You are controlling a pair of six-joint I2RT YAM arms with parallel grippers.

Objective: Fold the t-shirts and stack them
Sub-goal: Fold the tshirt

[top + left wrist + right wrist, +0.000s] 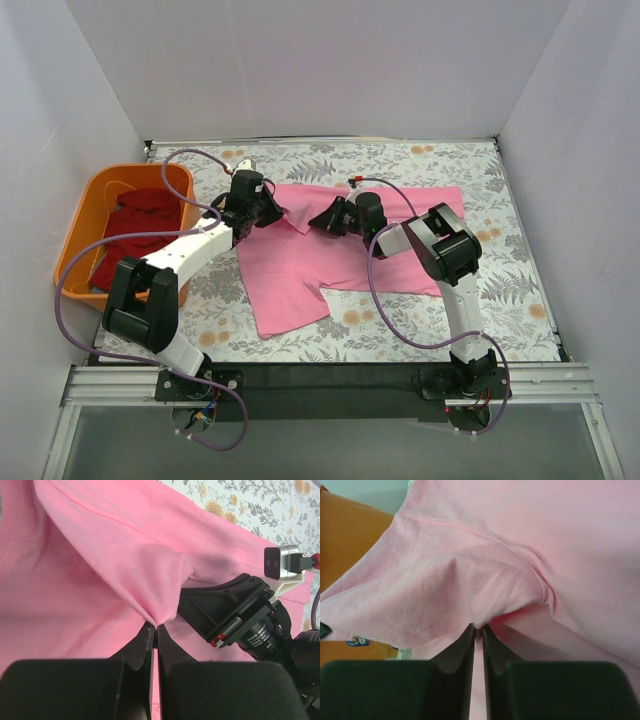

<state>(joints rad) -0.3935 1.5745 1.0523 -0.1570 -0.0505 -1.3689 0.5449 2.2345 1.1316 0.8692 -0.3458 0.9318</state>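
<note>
Two claws, the left claw (156, 630) and the right claw (479, 628), each squeeze a pinch of the bright pink cloth t-shirt (300, 275). It lies spread on the flowery counter (520, 290) just beside the orange plastic basket (95, 190). No fold looks done; dark red cloth t-shirts (140, 215) wait in the basket. Room lies far from the basket.

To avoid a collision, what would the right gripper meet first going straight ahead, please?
The pink t-shirt the right gripper pinches; beyond it, probably the left gripper, though depth is unclear.
</note>
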